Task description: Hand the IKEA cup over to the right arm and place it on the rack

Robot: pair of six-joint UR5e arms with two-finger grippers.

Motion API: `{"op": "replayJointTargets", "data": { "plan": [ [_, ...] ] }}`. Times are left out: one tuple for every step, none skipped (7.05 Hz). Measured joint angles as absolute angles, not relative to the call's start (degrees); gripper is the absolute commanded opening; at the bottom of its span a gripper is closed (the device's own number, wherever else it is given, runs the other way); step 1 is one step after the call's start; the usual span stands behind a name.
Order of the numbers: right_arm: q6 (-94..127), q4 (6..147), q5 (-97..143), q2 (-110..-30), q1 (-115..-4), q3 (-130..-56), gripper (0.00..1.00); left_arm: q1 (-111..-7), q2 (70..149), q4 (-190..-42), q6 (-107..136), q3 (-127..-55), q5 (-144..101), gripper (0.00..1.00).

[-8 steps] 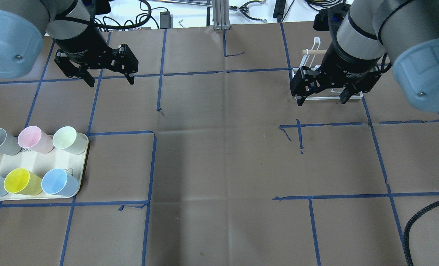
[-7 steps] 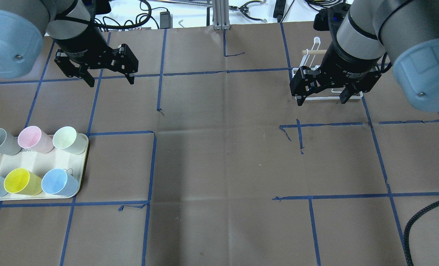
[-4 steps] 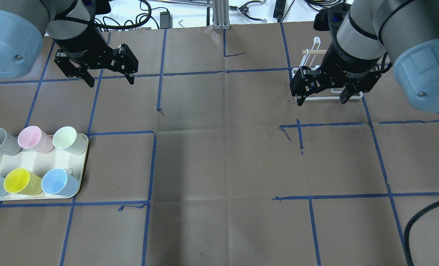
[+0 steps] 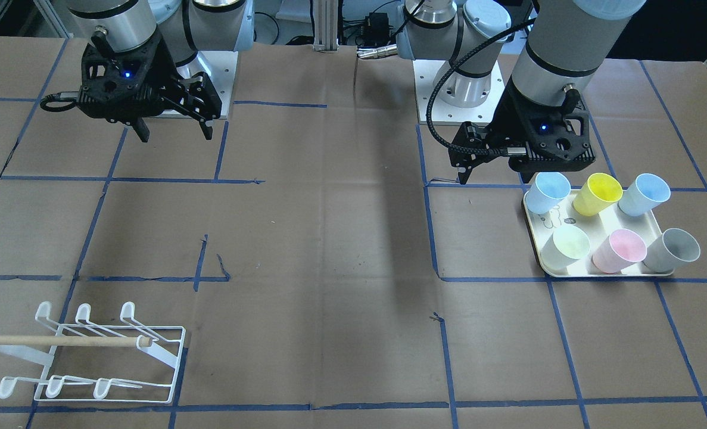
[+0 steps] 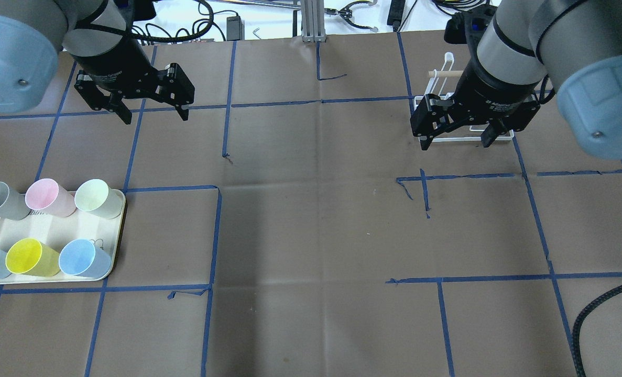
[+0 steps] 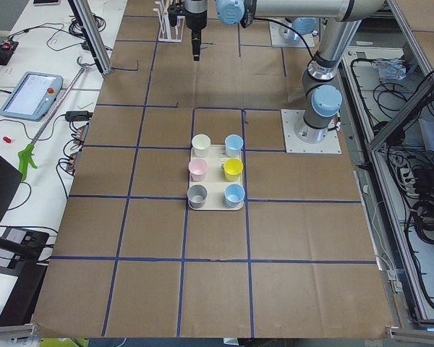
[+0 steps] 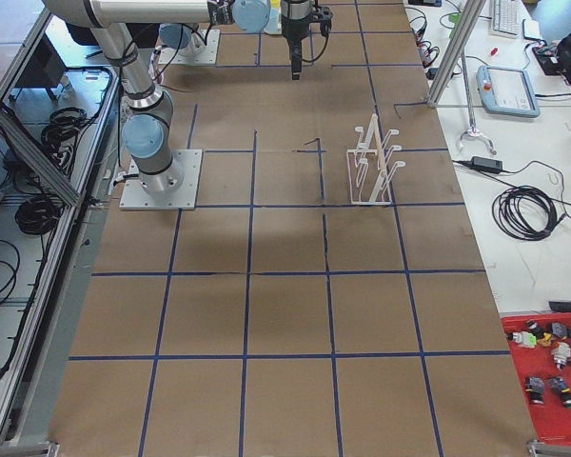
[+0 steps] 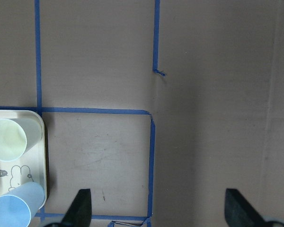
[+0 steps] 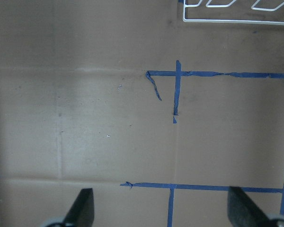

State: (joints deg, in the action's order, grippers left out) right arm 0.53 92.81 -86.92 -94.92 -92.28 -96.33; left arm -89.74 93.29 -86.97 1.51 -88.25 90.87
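Brown paper (image 5: 311, 220) is spread wide between tray (image 5: 54, 228) and rack (image 4: 61, 341); six cups (image 5: 25, 256) are seated on the tray; left gripper (image 5: 156, 112) and right gripper (image 5: 455, 141) are held aloft, spread wide, nothing gripped

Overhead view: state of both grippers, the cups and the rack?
left gripper: open, empty, held above the table.
right gripper: open, empty, held above the table near the rack.
cups: all six upright on the tray, none gripped.
rack: standing on the table, empty.
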Motion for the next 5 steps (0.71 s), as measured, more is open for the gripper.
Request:
{"op": "replayJointTargets", "data": {
  "plan": [
    [0.5, 92.8, -86.9, -94.9, -92.3, -96.3, 1.00, -89.7, 93.3, -87.1, 1.5, -88.3, 90.8, 1.00],
    [0.5, 92.8, -86.9, -94.9, -92.3, -96.3, 1.00, -89.7, 93.3, -87.2, 1.4, -88.4, 90.7, 1.00],
    [0.5, 92.8, -86.9, -94.9, -92.3, -96.3, 1.00, -89.6, 93.3, -87.3, 1.4, -88.4, 90.7, 1.00],
    [0.5, 92.8, -86.9, -94.9, -92.3, -96.3, 1.00, -89.5, 93.3, -87.3, 1.1, -88.5, 90.7, 1.00],
    [0.5, 92.8, -86.9, -94.9, -92.3, -96.3, 1.00, -89.1, 93.3, -87.3, 0.7, -88.5, 90.7, 1.00]
  ]
}}
